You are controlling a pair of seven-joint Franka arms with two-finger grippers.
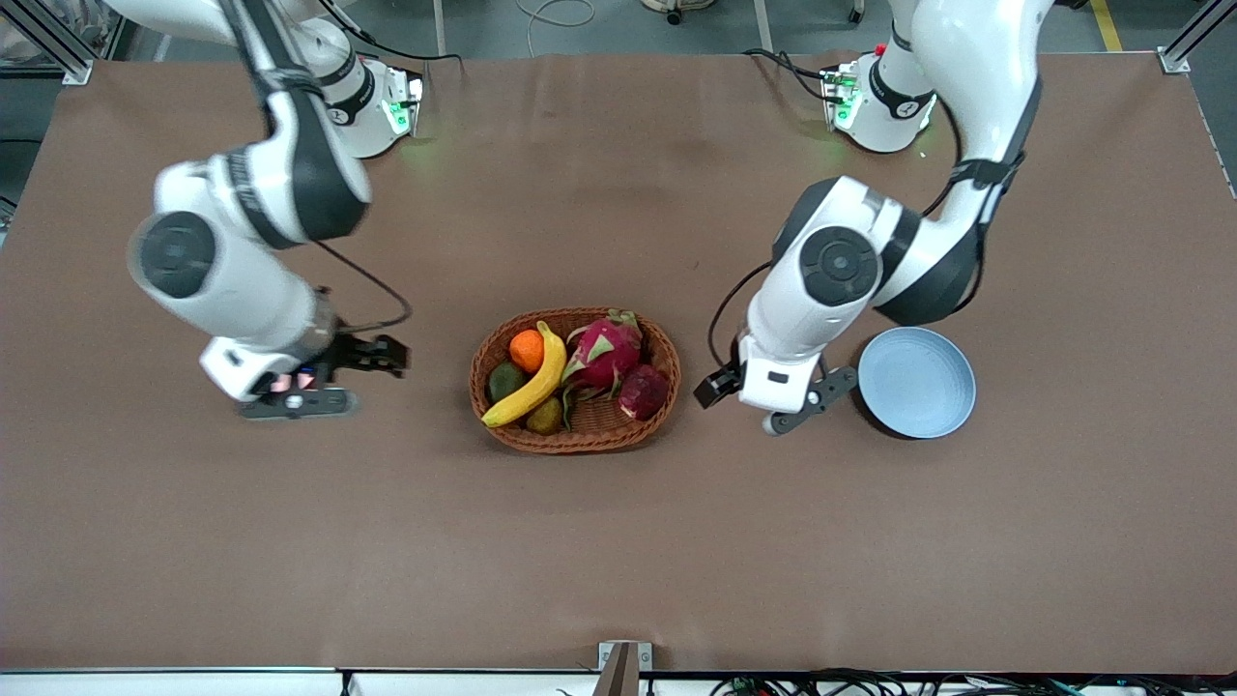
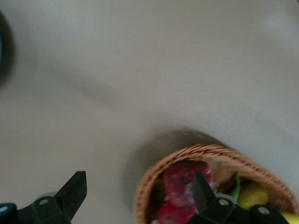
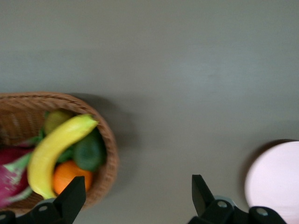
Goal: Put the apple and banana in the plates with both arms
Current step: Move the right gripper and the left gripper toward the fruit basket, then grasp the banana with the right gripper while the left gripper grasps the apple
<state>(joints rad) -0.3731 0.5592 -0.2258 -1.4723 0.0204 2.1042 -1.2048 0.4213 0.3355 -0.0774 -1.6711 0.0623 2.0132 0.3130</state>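
The apple (image 1: 644,391) and banana (image 1: 529,383) both lie in the wicker basket (image 1: 576,440), apple at its 4 o'clock edge, so neither placement is done. The blue plate (image 1: 916,382) sits bare at the basket's 3 o'clock. The left end effector (image 2: 139,192) hovers open between them. The right end effector (image 3: 138,194), open, hovers at 9 o'clock; its wrist view shows the pink plate (image 3: 275,179).

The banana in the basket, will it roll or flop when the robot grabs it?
The banana is long and curved, so it probably won't roll. It looks stiff, likely keeping its shape. Its smooth skin might slip, and it leans on other fruit in the basket, which may shift.
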